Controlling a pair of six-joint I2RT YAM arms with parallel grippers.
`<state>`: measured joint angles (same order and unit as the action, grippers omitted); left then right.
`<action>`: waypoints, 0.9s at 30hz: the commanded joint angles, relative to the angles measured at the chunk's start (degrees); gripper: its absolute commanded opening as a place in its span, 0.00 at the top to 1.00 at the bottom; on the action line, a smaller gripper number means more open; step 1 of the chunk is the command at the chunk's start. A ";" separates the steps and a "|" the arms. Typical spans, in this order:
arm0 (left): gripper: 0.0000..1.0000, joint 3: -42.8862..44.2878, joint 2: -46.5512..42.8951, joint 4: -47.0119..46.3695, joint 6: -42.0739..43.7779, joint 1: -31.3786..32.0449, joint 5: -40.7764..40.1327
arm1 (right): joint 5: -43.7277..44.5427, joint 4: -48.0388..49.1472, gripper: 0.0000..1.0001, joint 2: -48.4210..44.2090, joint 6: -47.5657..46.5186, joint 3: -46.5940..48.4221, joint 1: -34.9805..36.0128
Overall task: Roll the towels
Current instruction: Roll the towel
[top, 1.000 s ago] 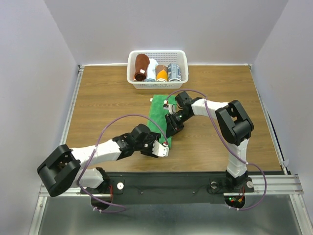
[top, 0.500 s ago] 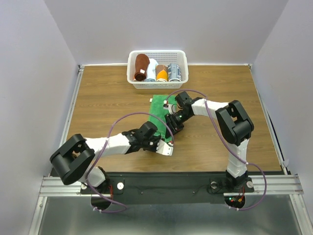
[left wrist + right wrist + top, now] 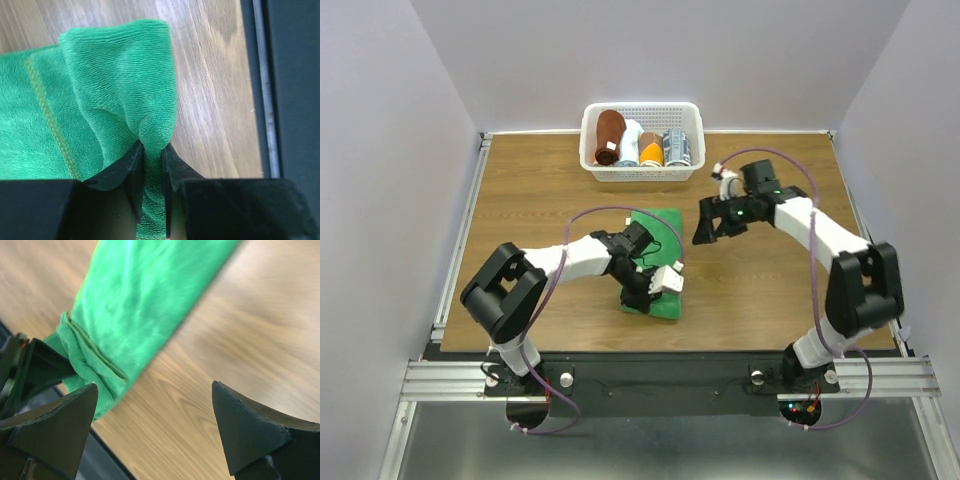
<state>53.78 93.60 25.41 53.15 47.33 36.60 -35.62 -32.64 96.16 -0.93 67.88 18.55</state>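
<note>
Your left gripper (image 3: 153,150) has its fingers (image 3: 125,170) drawn almost together on a raised fold of the green towel (image 3: 100,100) — only the pinched cloth keeps them apart. The fold stands up at the towel's near corner. In the wrist view the hemmed edge runs off to the left of it, and bare wood of the table (image 3: 215,75) lies to the right. From above, the towel lies lengthwise in the middle of the table, flat at its far end and bunched at the near end where you hold it. Your left forearm (image 3: 590,255) reaches in from the left side. Your right gripper (image 3: 155,386) has its fingers spread wide with nothing between them. It hangs over bare wood just off the towel's right edge, near the far end and not touching the cloth. Past the far end stands the white basket (image 3: 640,106), holding rolled towels (image 3: 610,135) upright side by side — brown, white, orange and a grey patterned one. The dark rail (image 3: 280,100) of the near table edge runs close to the pinched corner, and wood lies open on both sides of the towel.
</note>
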 commanded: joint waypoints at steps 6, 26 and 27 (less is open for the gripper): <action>0.98 10.98 14.57 14.05 -5.24 -9.88 12.53 | 5.63 0.56 0.00 -19.16 -2.59 -2.22 -4.13; 0.99 25.94 39.20 23.72 -8.50 -17.36 16.05 | 11.87 0.91 0.18 -14.17 -19.71 -4.16 22.31; 0.98 26.02 39.20 23.72 -8.50 -17.45 15.87 | 12.84 2.39 0.21 -13.20 -20.51 -4.24 23.11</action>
<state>80.51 128.55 55.27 40.82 30.26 68.38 -30.94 -34.87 80.86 -16.21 64.36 38.76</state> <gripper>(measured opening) 0.261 0.827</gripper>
